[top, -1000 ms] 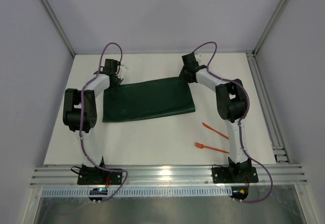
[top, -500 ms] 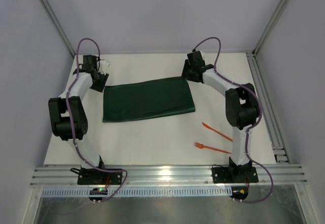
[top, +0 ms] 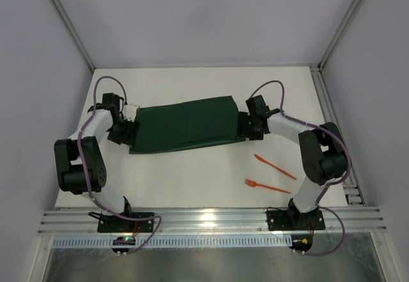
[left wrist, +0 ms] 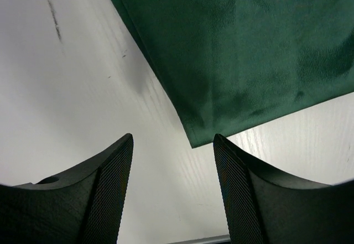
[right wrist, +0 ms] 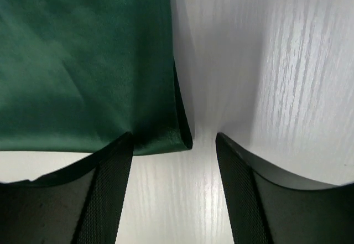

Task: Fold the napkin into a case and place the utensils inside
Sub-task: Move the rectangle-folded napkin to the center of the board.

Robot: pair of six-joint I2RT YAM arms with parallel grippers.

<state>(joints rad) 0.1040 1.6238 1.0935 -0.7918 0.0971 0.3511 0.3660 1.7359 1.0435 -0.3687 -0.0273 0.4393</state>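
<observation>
L arm: elbow bent out to the left, wrist low. L gripper [left wrist: 173,139] has its jaws apart and holds nothing; a napkin [top: 188,125] corner lies just ahead, between the fingers. R arm: elbow out to the right, forearm pointing left. R gripper [right wrist: 174,136] is also wide, w/ the napkin's doubled corner between its fingers. Utensils [top: 266,186] lie on the table [top: 192,173], nearer the bases than the R gripper, well apart from it.

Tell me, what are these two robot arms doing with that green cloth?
Two robot arms are folding a dark green napkin on a white table. The napkin lies as a flat oblong. The left gripper is over a corner at its left end and the right gripper over a corner at its right end, both open and holding nothing. Two orange utensils lie on the table to the right, not yet picked up.
</observation>
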